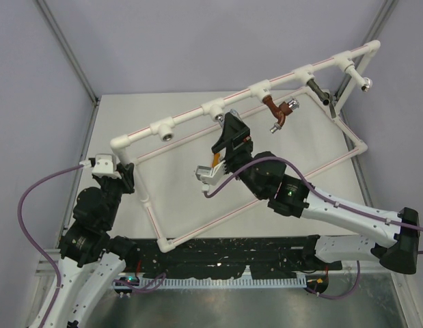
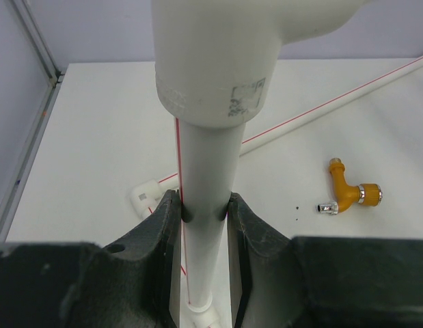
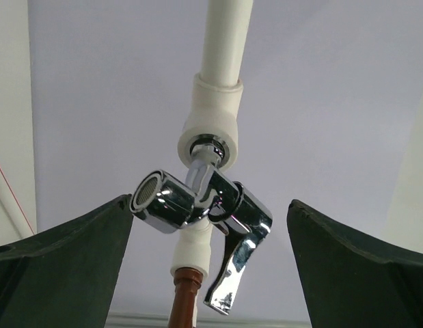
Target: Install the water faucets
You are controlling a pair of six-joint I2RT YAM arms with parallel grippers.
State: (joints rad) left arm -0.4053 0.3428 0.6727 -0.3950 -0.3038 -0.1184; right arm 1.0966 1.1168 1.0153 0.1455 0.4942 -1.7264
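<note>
The left hand (image 2: 204,213) is clamped narrow around an upright post of the white plastic pipe frame (image 1: 190,117), at the frame's corner nearest the counter's left edge. The flat white counter (image 1: 163,184) carries the frame, whose raised top rail slants over the far side of the counter towards its far right corner.

The right hand (image 3: 210,208) stands wide, 1 dark finger on each side of the shiny chrome silver faucet (image 3: 206,212) and neither touching it. That faucet sits threaded into a white tee socket (image 3: 210,133) on the top rail, its spout pointing left and its lever hanging down in the right wrist view.

Further right along the rail, the red-brown faucet (image 1: 276,111) hangs from the next socket, and the dark grey faucet (image 1: 320,90) from the one after it.

The orange-yellow faucet (image 2: 348,193) with chrome fittings lies loose on the counter, apart from the frame, on the near side of a red-striped base pipe
</note>
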